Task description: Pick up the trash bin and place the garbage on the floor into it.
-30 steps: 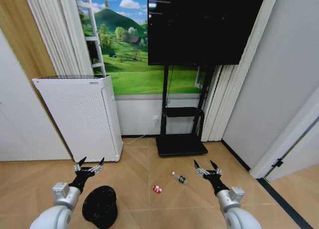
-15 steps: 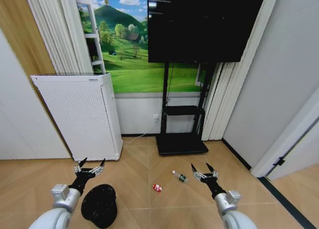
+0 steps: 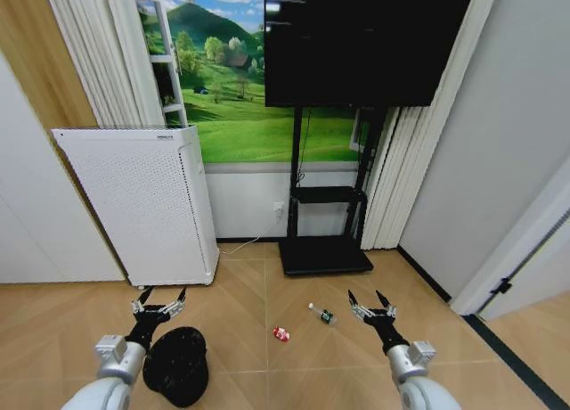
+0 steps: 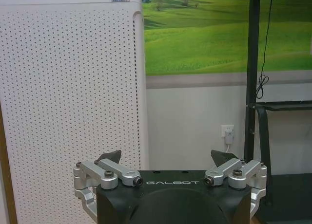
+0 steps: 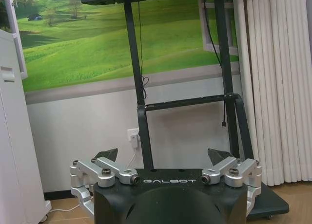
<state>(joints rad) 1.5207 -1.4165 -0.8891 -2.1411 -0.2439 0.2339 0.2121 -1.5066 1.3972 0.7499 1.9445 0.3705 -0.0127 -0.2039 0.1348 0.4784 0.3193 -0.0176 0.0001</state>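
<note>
While both arms hang low over the parquet, the scene reads, left to right:

White appliance: a tall perforated white appliance (image 3: 142, 205) stands against the wall at far left, well behind the left arm; in the left wrist view its dotted panel (image 4: 73, 97) rises just ahead of that arm's tool.

Left tool: the left tool (image 3: 158, 301) is held low at lower left with its fingers spread wide and nothing between them; the left wrist view (image 4: 168, 158) shows the two dark fingertips standing well apart.

Trash bin: the trash bin (image 3: 176, 367), black and round, sits on the floor (image 3: 258, 290) just below and beside the left tool, not touched by it.

Garbage: a small red-and-white piece (image 3: 281, 334) lies on the floor between the two arms; the clear bottle (image 3: 321, 315) with a green label lies near it, a little farther back and to the right, close to the right tool. Both pieces are apart from the bin.

TV stand: a black stand (image 3: 325, 250) carries a large dark screen (image 3: 365, 40) against the back wall, before a green landscape mural (image 3: 236, 116).

Right tool: the right tool (image 3: 371, 302) hovers at lower right, fingers spread and empty; the right wrist view (image 5: 163, 156) shows its fingertips wide apart, facing the stand's legs.

Curtain: pale pleated curtain (image 3: 401, 178) hangs right of the stand.
</note>
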